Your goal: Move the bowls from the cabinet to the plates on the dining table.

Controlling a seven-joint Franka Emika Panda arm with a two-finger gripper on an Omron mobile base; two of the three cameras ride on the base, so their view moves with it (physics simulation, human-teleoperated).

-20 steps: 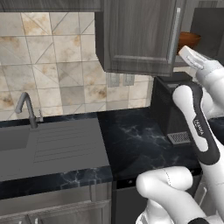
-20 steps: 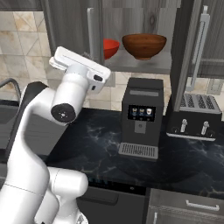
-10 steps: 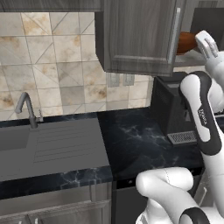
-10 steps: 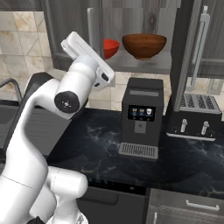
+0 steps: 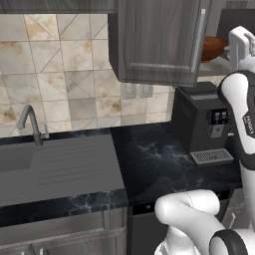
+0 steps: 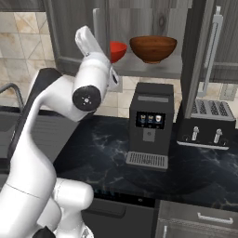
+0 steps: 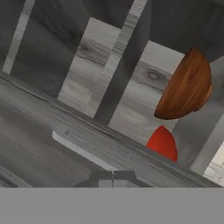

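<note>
Pointing its hand (image 7: 112, 177), closed and empty, toward brown bowl (image 7: 186, 85) and red bowl (image 7: 162, 143).

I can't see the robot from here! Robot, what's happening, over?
Gripper shut, empty, raised at the open cabinet. Red bowl and brown bowl on shelf. Cabinet door edge close by.

A brown bowl (image 7: 186, 87) and a red bowl (image 7: 162, 143) sit inside the open grey wood-grain cabinet (image 7: 87, 74).
</note>
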